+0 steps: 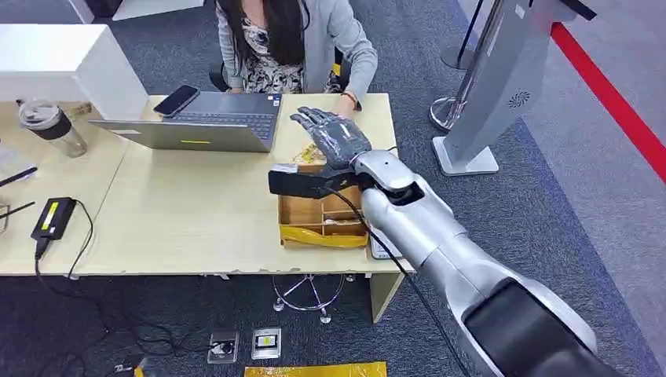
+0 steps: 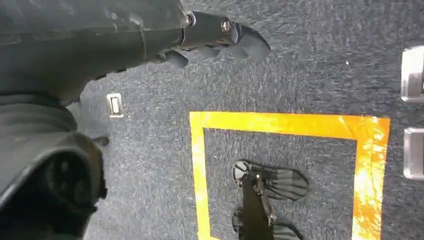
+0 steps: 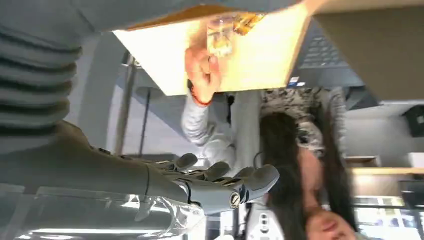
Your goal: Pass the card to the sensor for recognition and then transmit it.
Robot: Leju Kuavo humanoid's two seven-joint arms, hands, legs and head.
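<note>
— Silver right arm (image 1: 440, 236) fills the lower right of the head view. Where does it end up?

— It reaches over the pale desk (image 1: 188, 212). The right hand (image 1: 334, 137) hovers flat past a wooden compartment box (image 1: 320, 216), which sits at the desk's right end.

— Is it gripping anything?

— The fingers (image 3: 250, 177) are stretched out and a little apart, and I see nothing held between them. Something clear and glossy shows under the palm in the right wrist view, but I cannot tell what it is.

— And the card?

— A small clear-and-yellow item (image 3: 220, 35) lies on the desk, just beyond the hand. A person's hand (image 3: 200, 67) touches it at the far edge. It may be the card, but I cannot say for sure.

— Who is that?

— A person in a grey cardigan (image 1: 314, 39), seated across the desk behind an open laptop (image 1: 204, 122). A phone (image 1: 176, 100) lies on the laptop's keyboard corner.

— What about the left hand?

— The left hand (image 2: 220, 35) hangs over dark carpet, fingers loosely bent and holding nothing. Yellow tape (image 2: 280, 125) marks a square on the floor below it.

— Anything else on the desk?

— A lidded cup (image 1: 53, 126) and a black power adapter (image 1: 53, 217) at the left end. A tall grey stand (image 1: 503, 86) sits on the carpet, to the right of the desk.
</note>
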